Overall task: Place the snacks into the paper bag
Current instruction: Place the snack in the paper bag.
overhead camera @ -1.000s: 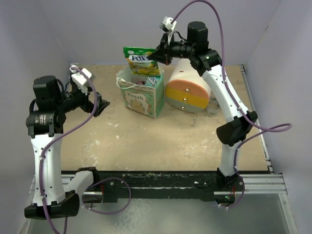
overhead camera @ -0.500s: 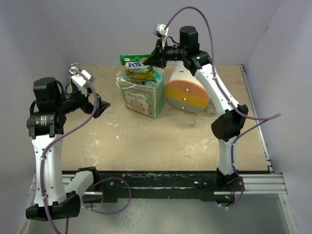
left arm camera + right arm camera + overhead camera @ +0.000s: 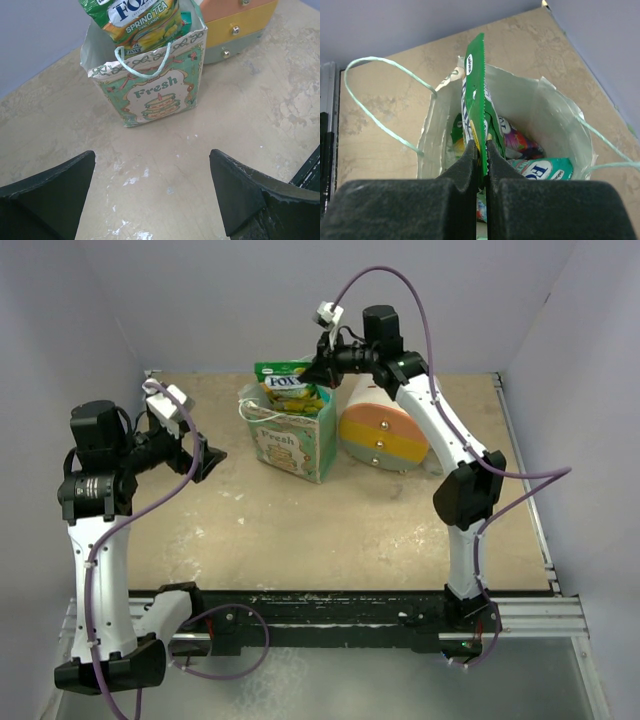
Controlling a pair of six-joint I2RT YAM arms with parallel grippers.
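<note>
On the near side of the paper bag (image 3: pixel 296 445), and off to its left, the left gripper (image 3: pixel 205 458) hangs above the speckled table (image 3: pixel 300 540). Its two dark fingers (image 3: pixel 50 190) are spread wide with nothing between them, and it points toward the bag's printed front.

The bag stands upright on the table, its "Fresh" lettering and cake cartoon facing the arms. A pale string handle (image 3: pixel 142 62) droops over its front wall, and its mouth is open.

At that mouth a green-and-yellow packet (image 3: pixel 140 22), lettered "FOX'S" and "SPRING TEA", stands on edge. Its lower end dips behind the bag's front rim and the rest rises above it. The right gripper (image 3: pixel 480 150) reaches in over the bag from its right rear, jaws pressed together on one edge of the packet.

Inside the bag, beneath the held packet, lie more snacks. A purple packet (image 3: pixel 517 142) and a teal packet (image 3: pixel 540 169) can be made out, while others are too hidden to name.

Just beside the bag on its right sits a round drawer unit (image 3: pixel 385 430) in white, orange and yellow. Whether the two touch cannot be told.
</note>
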